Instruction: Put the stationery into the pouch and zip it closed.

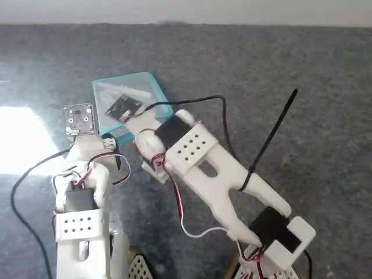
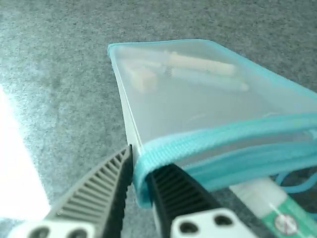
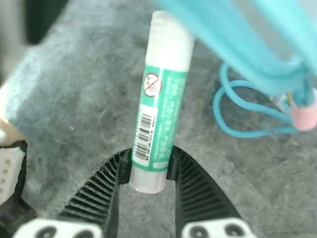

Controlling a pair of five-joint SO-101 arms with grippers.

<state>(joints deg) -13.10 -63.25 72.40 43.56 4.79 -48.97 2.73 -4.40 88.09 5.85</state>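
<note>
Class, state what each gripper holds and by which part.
The left gripper pinches the pouch by a corner of its zipper edge; the right gripper grips the glue stick by the end away from the pouch.

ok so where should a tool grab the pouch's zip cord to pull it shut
Probably the blue cord loop near its pink tab: it seems to lie flat on the table beside the zip edge of the pouch, so come straight down with one finger inside the loop. The right tool must first release the glue stick; the left tool pinches the pouch's corner, bracing it.
</note>
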